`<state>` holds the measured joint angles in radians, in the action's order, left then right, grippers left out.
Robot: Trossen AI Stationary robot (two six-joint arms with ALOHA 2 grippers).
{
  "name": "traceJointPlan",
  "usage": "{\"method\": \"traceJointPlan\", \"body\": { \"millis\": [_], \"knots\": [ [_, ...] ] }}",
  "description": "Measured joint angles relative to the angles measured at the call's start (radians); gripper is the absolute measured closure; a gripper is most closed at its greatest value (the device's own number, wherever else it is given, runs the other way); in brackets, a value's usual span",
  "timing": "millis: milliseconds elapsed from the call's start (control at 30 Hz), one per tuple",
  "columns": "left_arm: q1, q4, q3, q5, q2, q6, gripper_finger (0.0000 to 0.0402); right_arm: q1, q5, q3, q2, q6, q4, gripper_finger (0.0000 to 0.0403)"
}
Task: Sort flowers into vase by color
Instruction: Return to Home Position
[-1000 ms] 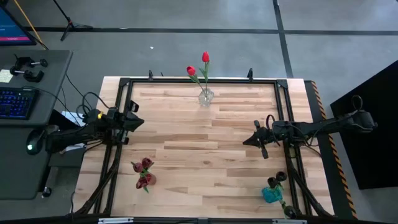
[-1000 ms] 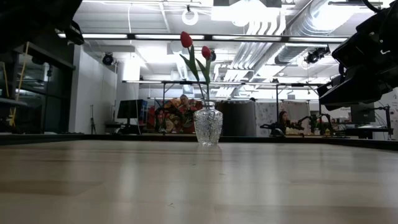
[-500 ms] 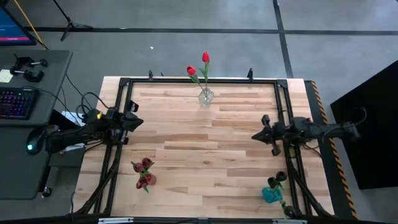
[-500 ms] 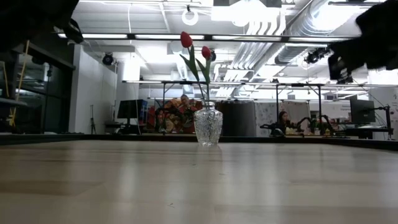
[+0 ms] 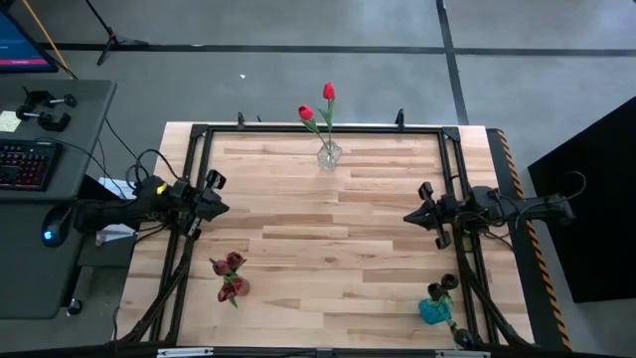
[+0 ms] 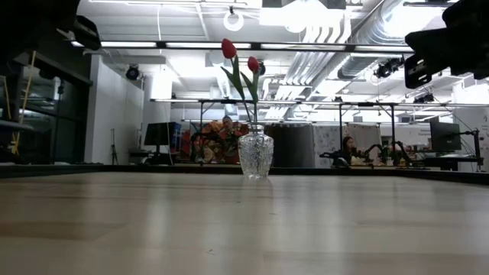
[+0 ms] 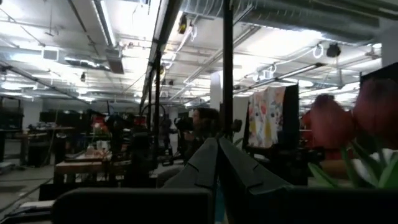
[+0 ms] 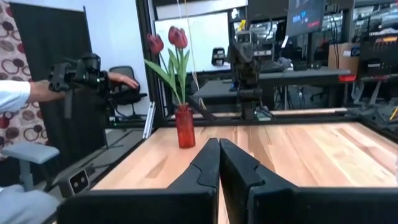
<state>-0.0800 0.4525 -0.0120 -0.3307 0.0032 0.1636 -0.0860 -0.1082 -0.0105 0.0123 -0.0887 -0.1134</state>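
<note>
Wooden bench [image 5: 328, 249] carried three vases. Two red flowers [image 5: 328, 92] stood in the clear glass vase [image 5: 329, 155] at the middle of the far edge. Maroon flowers [image 5: 228, 265] sat in the red vase [image 5: 233, 289] near the left front, and dark flowers [image 5: 442, 289] in the blue vase [image 5: 432, 312] at the right front corner. The left hand [image 7: 217, 144] hung over the left side, clenched and empty. The right hand [image 8: 219, 143] hung over the right side, likewise clenched on nothing.
</note>
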Motion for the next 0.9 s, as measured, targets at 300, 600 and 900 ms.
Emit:
{"method": "traceJointPlan", "body": {
  "millis": [300, 600, 900],
  "knots": [
    [0.030, -0.007, 0.000, 0.008, 0.000, 0.000, 0.0401, 0.000, 0.000, 0.000, 0.002, 0.000, 0.065, 0.0402],
    [0.015, -0.016, 0.000, 0.010, 0.000, -0.024, 0.0401, 0.000, 0.000, 0.000, 0.002, 0.000, 0.088, 0.0402],
    [0.027, -0.417, 0.001, 0.182, 0.000, -0.236, 0.0401, 0.000, 0.000, 0.000, 0.002, 0.000, 0.088, 0.0402]
  ]
}}
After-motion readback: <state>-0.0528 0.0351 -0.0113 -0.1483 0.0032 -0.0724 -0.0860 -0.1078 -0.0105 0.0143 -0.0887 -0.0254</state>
